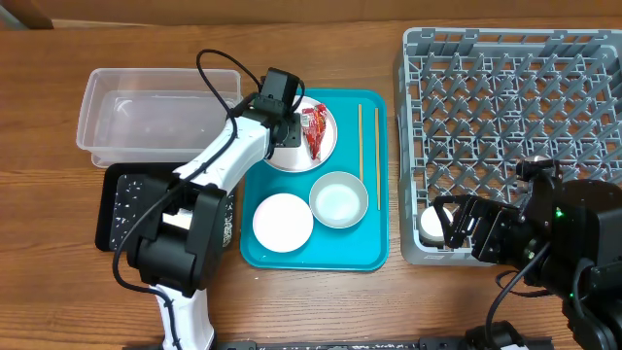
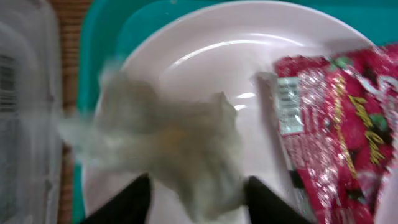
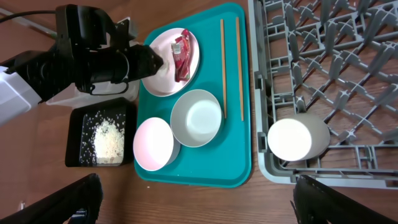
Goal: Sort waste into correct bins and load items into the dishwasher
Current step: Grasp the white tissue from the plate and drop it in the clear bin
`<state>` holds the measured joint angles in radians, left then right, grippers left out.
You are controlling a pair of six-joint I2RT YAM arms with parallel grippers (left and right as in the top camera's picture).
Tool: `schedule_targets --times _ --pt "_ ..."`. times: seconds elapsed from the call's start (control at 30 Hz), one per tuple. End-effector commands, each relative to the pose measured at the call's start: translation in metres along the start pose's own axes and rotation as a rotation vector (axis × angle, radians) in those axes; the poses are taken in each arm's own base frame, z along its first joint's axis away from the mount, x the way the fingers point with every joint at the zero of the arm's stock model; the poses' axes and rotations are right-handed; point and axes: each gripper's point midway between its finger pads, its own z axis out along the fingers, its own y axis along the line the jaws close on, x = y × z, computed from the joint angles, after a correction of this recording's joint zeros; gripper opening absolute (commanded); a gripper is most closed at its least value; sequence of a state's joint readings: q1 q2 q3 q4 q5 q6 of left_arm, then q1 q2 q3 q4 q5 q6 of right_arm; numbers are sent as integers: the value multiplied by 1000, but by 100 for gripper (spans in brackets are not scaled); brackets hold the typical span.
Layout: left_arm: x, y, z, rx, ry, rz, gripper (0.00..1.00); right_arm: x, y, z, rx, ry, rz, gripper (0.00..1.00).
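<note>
My left gripper [image 2: 199, 186] is open low over the large white plate [image 2: 205, 68], its fingers on either side of the crumpled white tissue [image 2: 168, 143]. The red snack wrapper [image 2: 336, 124] lies on the same plate to the right. From overhead, the left gripper [image 1: 285, 128] is at the plate's left edge beside the wrapper [image 1: 315, 131]. Two chopsticks [image 1: 361, 141], a pale bowl [image 1: 339, 199] and a cup lie on the teal tray [image 1: 321, 258]. My right gripper [image 3: 196, 199] is open and empty, near the cup [image 3: 297, 138] in the grey rack [image 3: 348, 68].
The clear tub [image 1: 160, 112] stands at the back left. The black tray [image 1: 131, 209] in front of it holds rice scraps [image 3: 111, 140]. The rack [image 1: 505, 97] fills the right side, with the cup [image 1: 431, 226] in its front left corner.
</note>
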<state>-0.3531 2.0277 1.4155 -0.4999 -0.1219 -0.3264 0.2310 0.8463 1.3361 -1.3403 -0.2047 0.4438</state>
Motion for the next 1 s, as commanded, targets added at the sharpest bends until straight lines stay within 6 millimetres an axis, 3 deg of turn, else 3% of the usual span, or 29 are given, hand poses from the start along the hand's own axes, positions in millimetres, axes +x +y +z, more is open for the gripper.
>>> schedule_targets --times 0.0,0.1,0.43,0.5,0.6,0.77,0.8,0.83,0.97 --pt "-1 -18 -3 86 11 22 25 0 1 -2 -1 -3 -12 100" --pt "-4 -25 -21 127 26 22 4 0 1 -2 -1 -3 -12 100" --pt "-50 -9 -140 116 -114 -6 4 1 1 -2 0 -2 -12 100" --pt "-55 12 -155 8 -161 -21 4 1 1 -2 0 -2 -12 100" --pt "-55 53 -160 -162 -178 -97 4 1 0 -2 1 1 -11 100" --pt "-40 111 -145 -296 -96 -258 4 1 0 -2 1 0 -11 100" --pt "-39 116 -139 -286 -84 -290 7 1 0 -2 1 1 -11 100" --pt "-42 112 -132 -237 -76 -303 16 1 0 -2 1 1 -11 100" --pt "-56 54 -121 103 -67 -132 84 1 0 -2 1 1 -11 100"
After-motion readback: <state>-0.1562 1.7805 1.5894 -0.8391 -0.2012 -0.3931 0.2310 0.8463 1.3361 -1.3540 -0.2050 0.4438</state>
